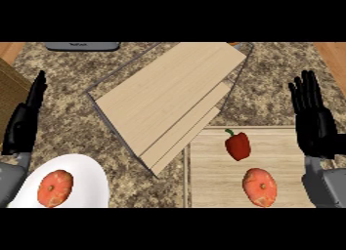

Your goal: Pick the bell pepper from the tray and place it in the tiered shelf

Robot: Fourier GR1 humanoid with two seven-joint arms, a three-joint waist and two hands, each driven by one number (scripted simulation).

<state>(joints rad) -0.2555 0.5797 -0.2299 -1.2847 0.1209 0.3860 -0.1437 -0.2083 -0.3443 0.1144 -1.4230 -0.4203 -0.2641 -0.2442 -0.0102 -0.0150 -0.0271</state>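
One counter [75, 73], speckled brown-and-cream granite look, filled most of the head view; wood-plank floor [339, 58] showed at the upper corners. A woven brown thing [3, 97] sat at the left edge, can't tell what it was. A flat grey object [82, 46] lay at the counter's far edge, cut off by the frame.

Counts: one bell pepper [238, 145], two round orange-red fruits, one tray [212, 185], one plate [89, 180], one tiered shelf [168, 97], two hands.

Bell pepper was red, glossy, green stem, lying on the tray's far part. Tray was pale wood, rectangular, low rim, lower right. One fruit [259, 187] sat on the tray near the pepper, not touching it. The other fruit [54, 188] sat on the white round plate, lower left.

Shelf was light wood boards in stepped layers with thin dark grey edging, angled diagonally mid-counter, its near corner just beside the tray.

Left hand [24, 122] was at the left edge, fingers straight and up, holding nothing. Right hand [313, 117] was at the right edge, fingers straight and spread, empty, beside the tray.
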